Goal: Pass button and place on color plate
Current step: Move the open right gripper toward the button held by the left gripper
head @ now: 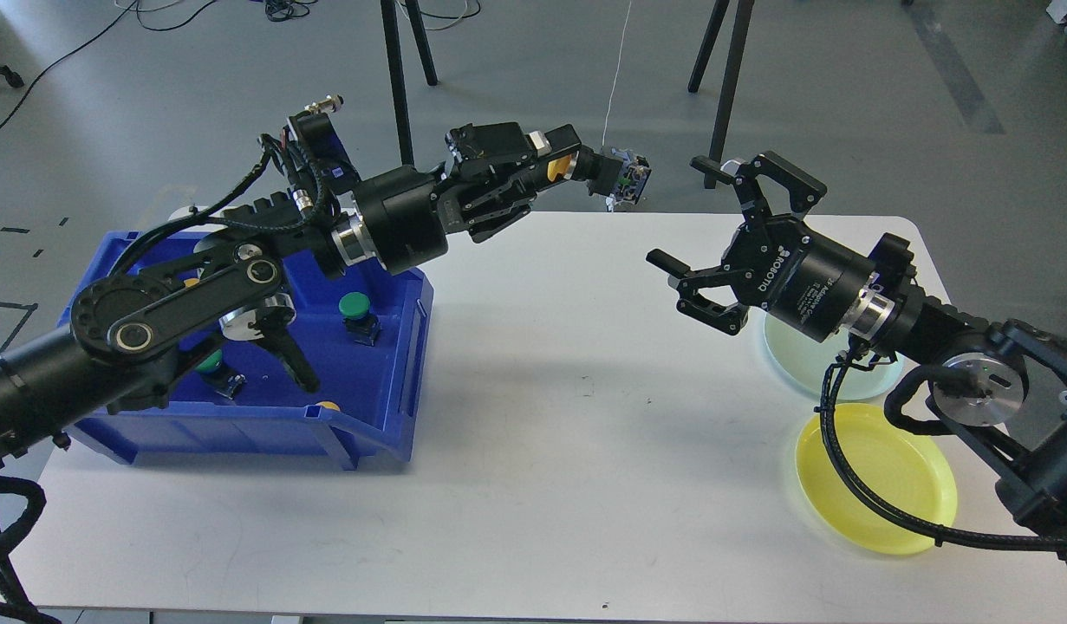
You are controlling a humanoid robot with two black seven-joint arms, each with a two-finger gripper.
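Here the left gripper (557, 165) holds a yellow button (564, 165) clamped in its jaws, raised beyond the blue bin (373, 425) — offered toward the right gripper (706, 212), whose jaws stand wide apart, likely to receive it — the yellow plate (880, 481) waits right of the bin.

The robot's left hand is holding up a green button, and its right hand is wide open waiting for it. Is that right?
Not quite. The head view shows the button in the left gripper is yellow, not green. The green ones are in the blue bin. The right gripper is indeed wide open.
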